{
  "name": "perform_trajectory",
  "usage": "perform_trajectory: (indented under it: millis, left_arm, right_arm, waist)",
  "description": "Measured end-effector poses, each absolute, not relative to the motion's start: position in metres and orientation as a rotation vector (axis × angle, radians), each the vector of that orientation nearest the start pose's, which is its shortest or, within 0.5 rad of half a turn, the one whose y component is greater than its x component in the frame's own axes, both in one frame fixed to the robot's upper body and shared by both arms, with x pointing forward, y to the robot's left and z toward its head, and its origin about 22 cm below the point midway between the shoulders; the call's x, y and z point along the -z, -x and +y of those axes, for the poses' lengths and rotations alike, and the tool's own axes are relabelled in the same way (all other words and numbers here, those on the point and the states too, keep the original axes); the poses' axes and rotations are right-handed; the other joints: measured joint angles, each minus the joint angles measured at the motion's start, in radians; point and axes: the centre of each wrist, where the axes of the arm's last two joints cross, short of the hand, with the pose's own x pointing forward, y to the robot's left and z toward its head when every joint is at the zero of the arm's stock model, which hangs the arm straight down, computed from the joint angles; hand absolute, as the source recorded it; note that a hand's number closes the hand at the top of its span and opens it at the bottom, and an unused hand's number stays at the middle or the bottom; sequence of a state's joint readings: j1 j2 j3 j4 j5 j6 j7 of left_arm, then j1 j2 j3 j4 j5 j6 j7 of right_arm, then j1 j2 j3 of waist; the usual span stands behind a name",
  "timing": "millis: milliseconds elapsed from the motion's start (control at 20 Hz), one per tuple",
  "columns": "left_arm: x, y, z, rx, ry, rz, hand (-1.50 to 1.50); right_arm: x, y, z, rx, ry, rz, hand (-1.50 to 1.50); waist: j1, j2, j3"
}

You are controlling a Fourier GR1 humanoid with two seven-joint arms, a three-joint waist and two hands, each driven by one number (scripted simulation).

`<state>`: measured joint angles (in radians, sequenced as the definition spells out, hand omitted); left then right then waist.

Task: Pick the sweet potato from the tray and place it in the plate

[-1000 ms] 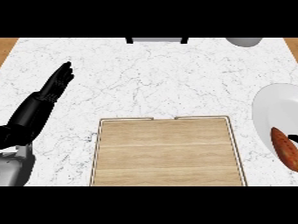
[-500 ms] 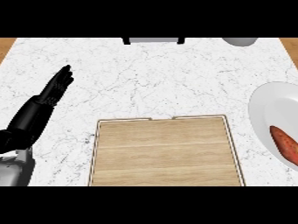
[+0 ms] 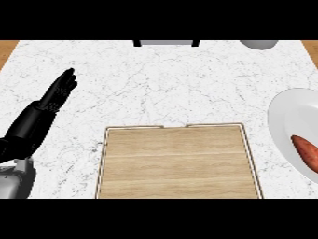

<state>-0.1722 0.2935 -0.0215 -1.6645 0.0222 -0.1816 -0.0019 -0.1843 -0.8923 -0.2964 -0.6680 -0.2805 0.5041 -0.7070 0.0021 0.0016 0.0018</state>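
Observation:
The reddish-brown sweet potato [image 3: 314, 156] lies on the white plate [image 3: 295, 119] at the right edge of the head view, with nothing touching it. The wooden tray [image 3: 178, 161] sits at the lower middle of the counter, nothing on it. My left hand [image 3: 38, 116] rests at the left side, fingers straight and pointing away from me, holding nothing. My right hand does not show in this view.
A grey bowl [image 3: 259, 44] sits at the far right edge of the marble counter. A dark object with a white top [image 3: 167, 42] stands at the far middle edge. Wooden floor shows past both far corners.
The dark shape of my right hand beside the sweet potato has left the view. The view has hardly shifted, so the plate and potato sit in about the same place in it.

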Motion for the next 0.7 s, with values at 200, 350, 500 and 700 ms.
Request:
perform_trajectory:
  millis: [200,350,500,700]
  left_arm:
    - [-0.081,-0.276,0.267,0.454,-0.021,-1.782,0.00]
    - [-0.078,-0.272,0.269,0.450,-0.014,-1.780,0.00]
    - [-0.078,-0.271,0.267,0.452,-0.017,-1.780,0.00]
    - [-0.075,-0.269,0.268,0.449,-0.019,-1.776,0.00]
  right_arm:
    - [-0.078,-0.181,-0.588,-0.168,0.363,-1.725,-1.50]
    - [-0.086,-0.169,-0.598,-0.177,0.386,-1.707,-1.50]
    - [-0.097,-0.161,-0.606,-0.185,0.412,-1.694,-1.50]
    - [-0.104,-0.151,-0.611,-0.216,0.431,-1.676,-1.50]
  waist:
    - [-0.002,0.000,0.001]
    - [-0.001,0.000,0.002]
    - [-0.001,0.000,0.003]
    - [-0.003,0.000,0.004]
